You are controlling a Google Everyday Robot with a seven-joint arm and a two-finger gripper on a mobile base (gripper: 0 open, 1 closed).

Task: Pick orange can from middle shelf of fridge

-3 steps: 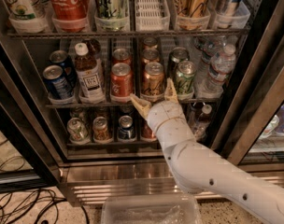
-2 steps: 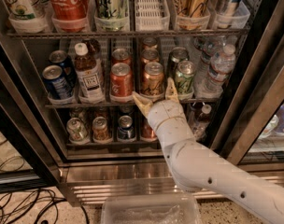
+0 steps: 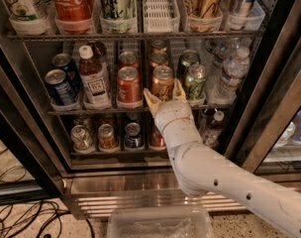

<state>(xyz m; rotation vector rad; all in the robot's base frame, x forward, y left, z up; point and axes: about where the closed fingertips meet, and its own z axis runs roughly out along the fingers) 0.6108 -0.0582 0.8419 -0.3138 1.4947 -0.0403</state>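
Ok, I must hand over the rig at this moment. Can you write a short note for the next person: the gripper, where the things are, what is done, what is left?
Gripper: open, at the front of the middle shelf of the fridge, one finger on each side of the orange can.
Can: upright at the front of its lane, between a red can and a green can.
Done: the approach; the gripper is lined up on the can.
Left: close on the can, lift it, draw it out. I cannot tell if the fingers touch it.
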